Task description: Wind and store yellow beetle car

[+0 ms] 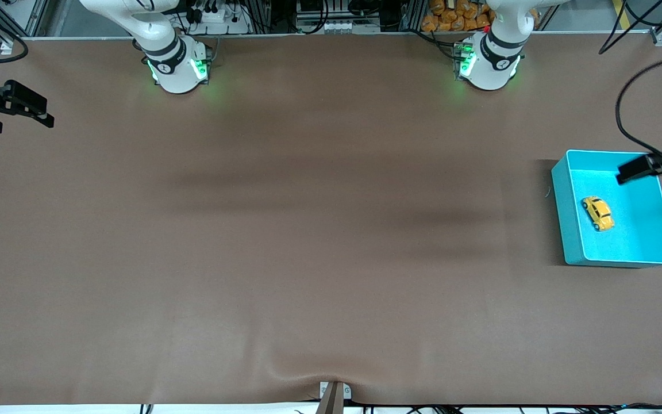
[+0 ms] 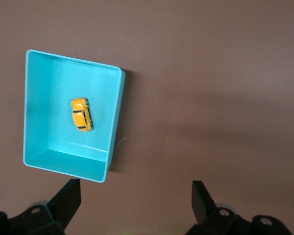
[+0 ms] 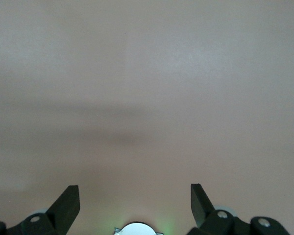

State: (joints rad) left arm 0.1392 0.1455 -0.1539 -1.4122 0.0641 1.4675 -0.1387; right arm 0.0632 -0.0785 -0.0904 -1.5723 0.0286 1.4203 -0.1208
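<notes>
The yellow beetle car (image 1: 597,213) lies on its wheels inside the turquoise bin (image 1: 561,201) at the left arm's end of the table. It also shows in the left wrist view (image 2: 81,114) in the bin (image 2: 115,117). My left gripper (image 1: 632,171) is open and empty, up in the air over the bin's edge that lies farther from the front camera; in its own view (image 2: 135,196) it is over bare table beside the bin. My right gripper (image 1: 26,109) is open and empty, up over the right arm's end of the table, and it waits there (image 3: 134,196).
The brown table mat (image 1: 308,230) stretches between the two arm bases (image 1: 179,66) (image 1: 489,63). A small clamp (image 1: 334,394) sits at the table's edge nearest the front camera. A black cable (image 1: 624,109) loops above the bin.
</notes>
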